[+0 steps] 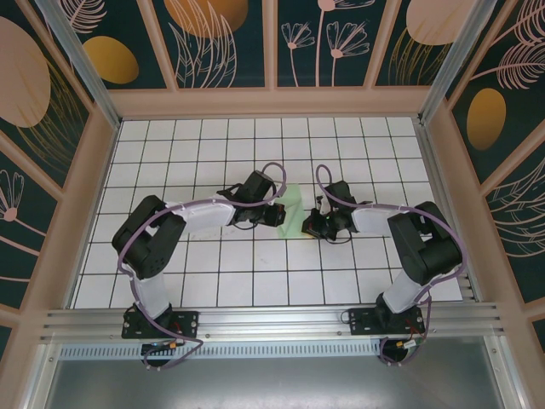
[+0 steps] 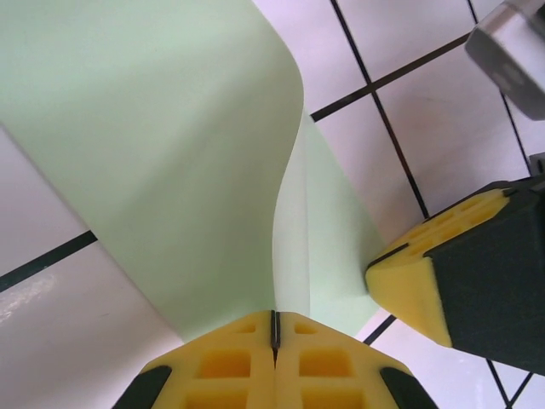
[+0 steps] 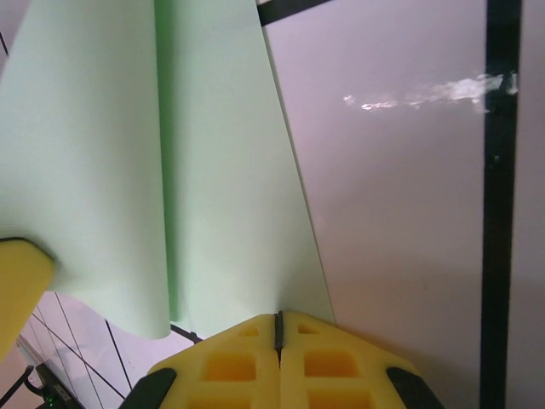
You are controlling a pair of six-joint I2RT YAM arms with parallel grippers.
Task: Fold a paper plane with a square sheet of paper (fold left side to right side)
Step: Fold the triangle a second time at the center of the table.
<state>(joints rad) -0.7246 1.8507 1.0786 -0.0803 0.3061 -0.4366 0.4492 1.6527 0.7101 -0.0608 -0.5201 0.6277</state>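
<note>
Now square sheet of paper (image 2: 170, 153) pinched by left gripper (image 2: 274, 322), touching right gripper (image 3: 278, 322).

This is looking like a robotics lab cell, not a home or a shop. A left arm (image 1: 153, 243) and a right arm (image 1: 421, 247) are sitting bolted to an aluminium rail (image 1: 272, 317) at the near edge of a table (image 1: 170, 145), which is showing a white tiled grid with black lines. Purple cables (image 1: 120, 256) are looping along the arms. A pale pink frame (image 1: 272, 102) is boxing the table in, and printed panels (image 1: 221, 38) of leaves and flowers on dark teal are standing in as staged walls. A grey metal sheet (image 1: 272, 375) is lying in front of the rail.
</note>
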